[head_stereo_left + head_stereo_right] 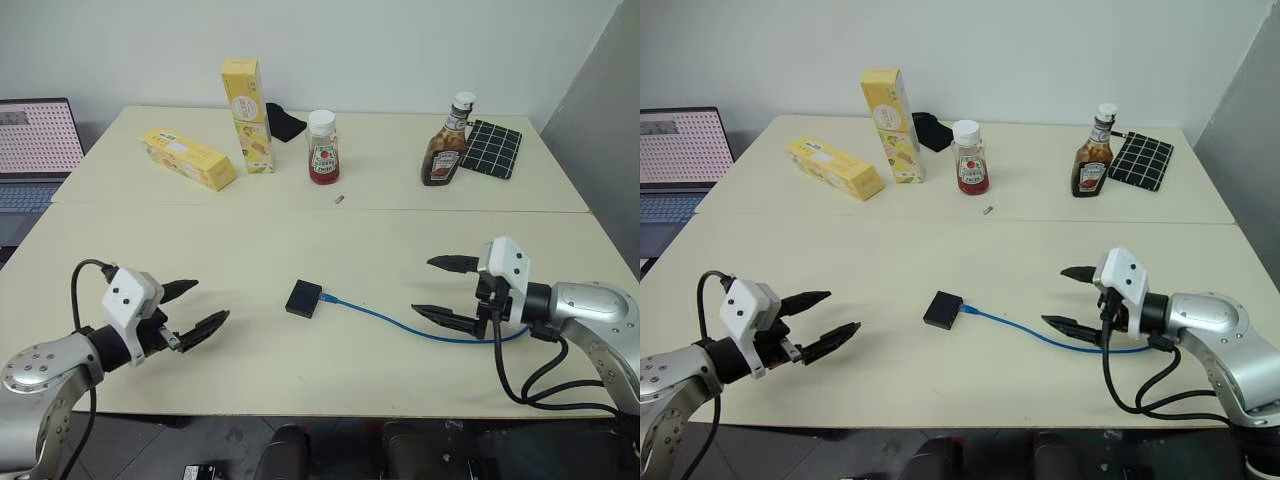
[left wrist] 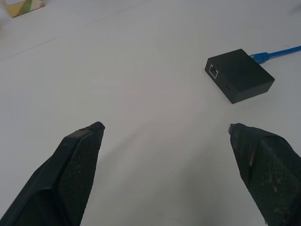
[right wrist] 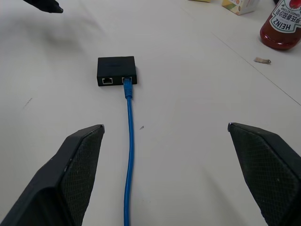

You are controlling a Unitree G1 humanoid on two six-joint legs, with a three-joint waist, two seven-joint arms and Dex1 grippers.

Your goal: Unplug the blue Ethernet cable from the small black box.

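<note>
Small black box [image 1: 303, 298] lying flat near the middle of the pale table [image 1: 300, 225], taken here as the landmark; blue Ethernet cable [image 1: 400, 322] plugged into the side of the box facing the robot's right, one translucent blue plug seated in a port, an empty port just beside it on the same face; cord running away from the box toward the right gripper [image 1: 440, 290] and curving on under it across the tabletop.

Right gripper well apart from the box on its right, hanging above the table with both black fingers [image 3: 77, 169] spread wide, nothing between them but the cord passing below; no contact with the cord that can be made out.

Left gripper [image 1: 196, 307] near the box on its left, apart from it, fingers likewise spread wide and empty, pointing toward the box; in the left wrist view, box seen beyond the two fingertips [image 2: 82, 141] with a port on its near face and the cable leaving from its far side.

Beyond the box, toward the wall: ketchup bottle [image 1: 323, 148]; upright yellow carton [image 1: 247, 115] left of it; second yellow carton [image 1: 188, 157] lying flat farther left; brown sauce bottle [image 1: 446, 148] off to the right, touching a black cloth with white grid lines [image 1: 491, 149]; plain black cloth [image 1: 285, 122] behind the upright carton; small stub [image 1: 339, 200] lying on the table between the ketchup bottle and the box; laptop [image 1: 35, 150] far left of the box, at the table's edge.
</note>
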